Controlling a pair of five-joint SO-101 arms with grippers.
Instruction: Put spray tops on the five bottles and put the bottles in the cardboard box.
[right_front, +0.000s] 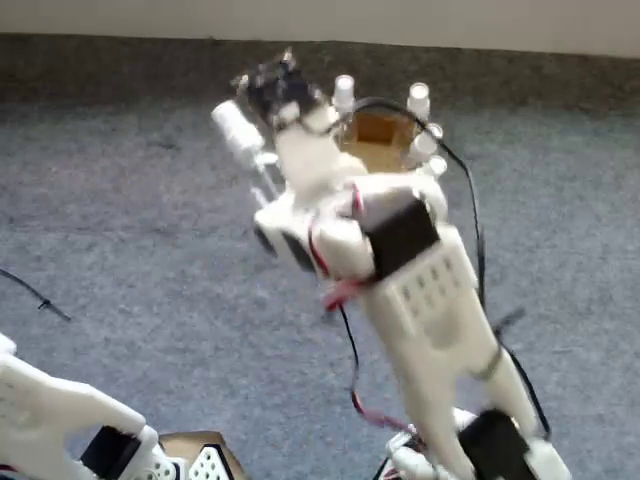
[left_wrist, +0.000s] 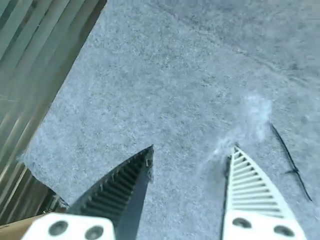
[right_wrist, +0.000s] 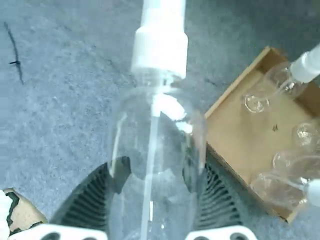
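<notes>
Grey carpet (right_front: 130, 200) over the whole table. On it, near the left edge, a thin black tie (right_front: 38, 297), bent, lying flat. At the near edge, a torn brown scrap (right_front: 215, 445). Along the far edge, a dark strip (right_front: 100, 65); behind that, pale wall (right_front: 500, 20). Bordering the carpet, a slatted panel (left_wrist: 30, 75).

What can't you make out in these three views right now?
Count of clear plastic bottles in the brown cardboard box: cut by the right wrist view's edge; covered by the white robot arm in the high view.
Base of the clear bottle with a white spray top held in the right gripper: cut off by the right wrist view's edge.
Thin black strand on the grey carpet, left wrist view: too small to identify.
</notes>
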